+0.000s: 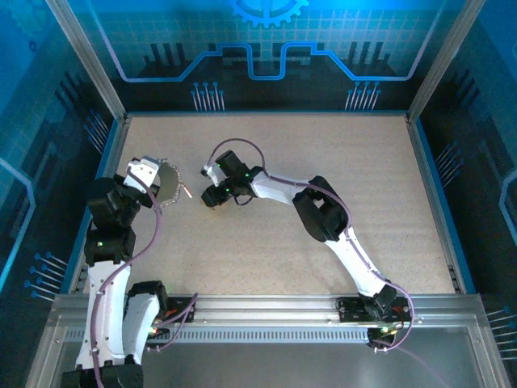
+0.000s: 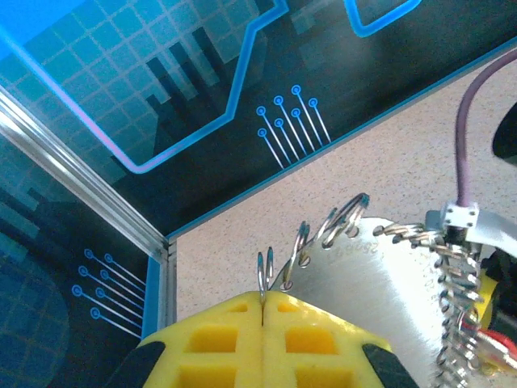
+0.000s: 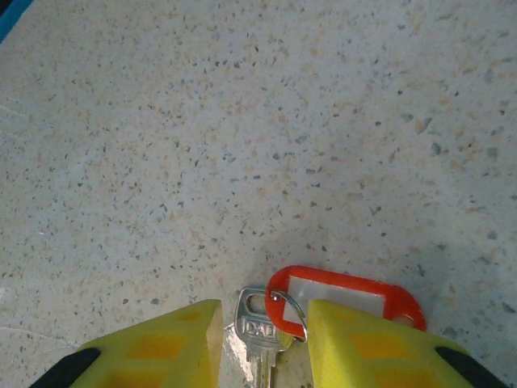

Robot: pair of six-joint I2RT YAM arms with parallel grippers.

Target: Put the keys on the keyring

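The left gripper [image 2: 262, 305] is closed, its yellow fingers pressed together on one of the small wire rings of the keyring [image 2: 380, 283]; that ring stands up out of the seam between the fingertips. The keyring is a flat silvery plate with a curved edge and small wire rings strung all along that edge; it reaches away to the right of the fingers, with the speckled table [image 2: 388, 162] behind it; a tight row of more rings runs down its far side.

The right gripper [image 3: 265, 307] points down at the table with its jaws partly apart; a silver key [image 3: 257, 325] sits between the two yellow fingers with space on either side, so nothing pinches it. A small ring [image 3: 292, 311] through the key's head meets the edge of the right-hand finger and links the key to a red tag [image 3: 355, 293] with a white label; the tag lies just past that fingertip.

From above, both grippers are close together on the left half of the table, the right one just beside the keyring.
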